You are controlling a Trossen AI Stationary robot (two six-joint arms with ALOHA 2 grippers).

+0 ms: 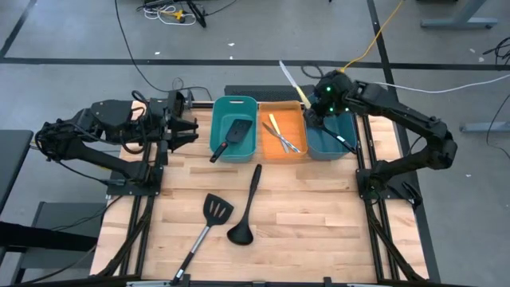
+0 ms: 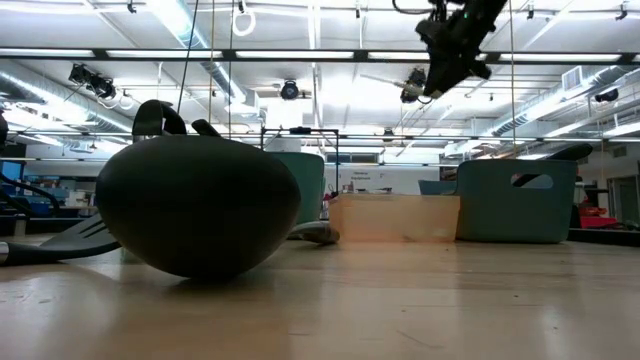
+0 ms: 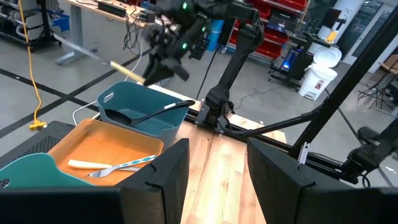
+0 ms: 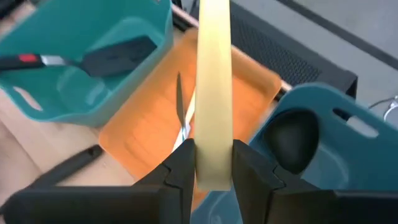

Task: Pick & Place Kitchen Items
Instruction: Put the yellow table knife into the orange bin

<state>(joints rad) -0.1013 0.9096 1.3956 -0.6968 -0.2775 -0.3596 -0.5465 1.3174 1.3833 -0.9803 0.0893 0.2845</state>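
Fingers of my right gripper (image 4: 210,163) are clamped on a table knife with a pale yellow handle (image 4: 213,87), held at its lower end, raised above the orange rectangular plastic bin (image 1: 284,150) and the right-hand teal plastic bin (image 1: 328,143). I judge the knife light, rigid and smooth, so it may pivot in a grip this near its end; a hold nearer mid-length should be steadier. My left gripper (image 3: 217,168) waits at the worktop's left edge, fingers apart and empty. One black slotted spatula (image 1: 209,219) and one black ladle (image 1: 244,215) lie on the wooden worktop (image 1: 319,215). In the low view the ladle bowl blocks part of the scene, and the knife's far tip is cut off in the right wrist view
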